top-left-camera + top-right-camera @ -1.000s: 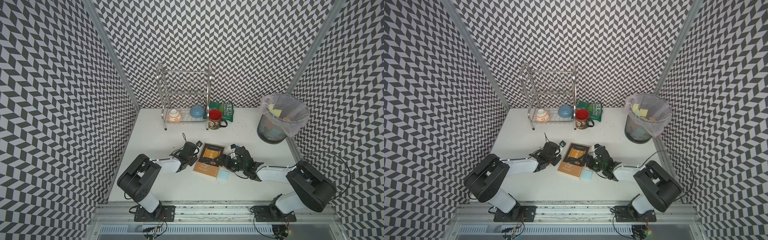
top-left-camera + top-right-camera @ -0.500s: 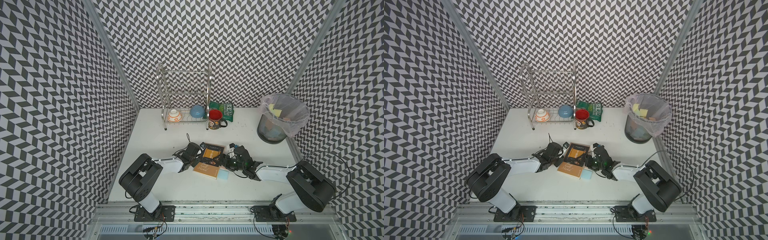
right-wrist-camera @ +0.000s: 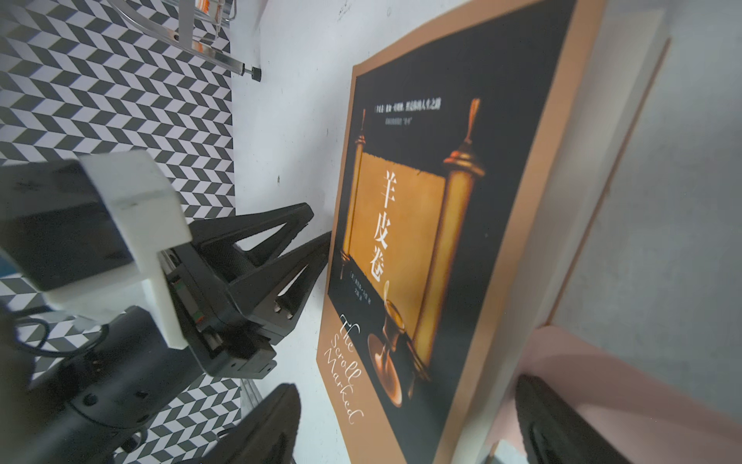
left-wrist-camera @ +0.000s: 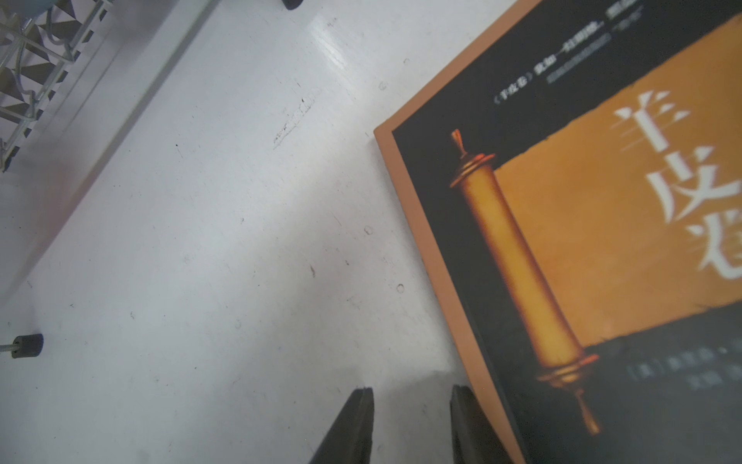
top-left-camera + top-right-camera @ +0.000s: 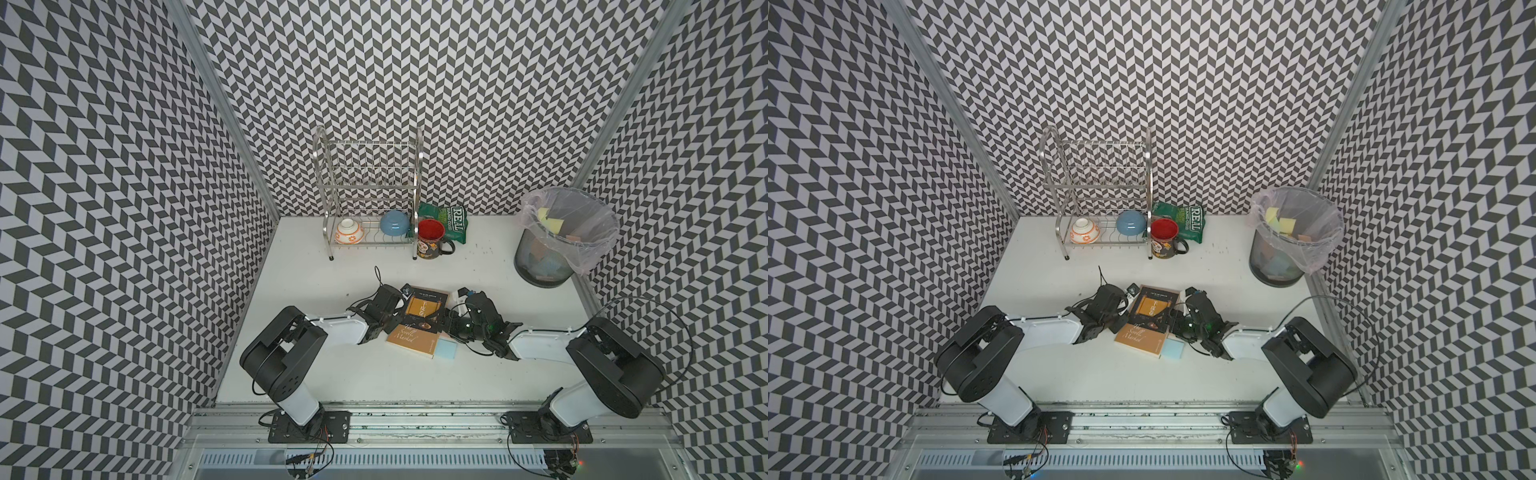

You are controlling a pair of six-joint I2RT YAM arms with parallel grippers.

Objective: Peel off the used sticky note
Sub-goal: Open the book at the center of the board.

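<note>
Nearness favours the right end effector (image 3: 405, 383) — spread wide, gripping nothing — for the pale-blue square sticky note (image 5: 446, 348) lies on the white surface (image 5: 332, 270) just base-side of it, against the near corner of the orange-and-black paperback book (image 5: 419, 320). Square, no long axis. The left end effector (image 4: 413, 391), narrowly parted, holds nothing.

Left arm (image 5: 340, 330) and right arm (image 5: 540, 345) pair black joints with white shells; black left hand (image 3: 319, 223) is truss-framed
</note>
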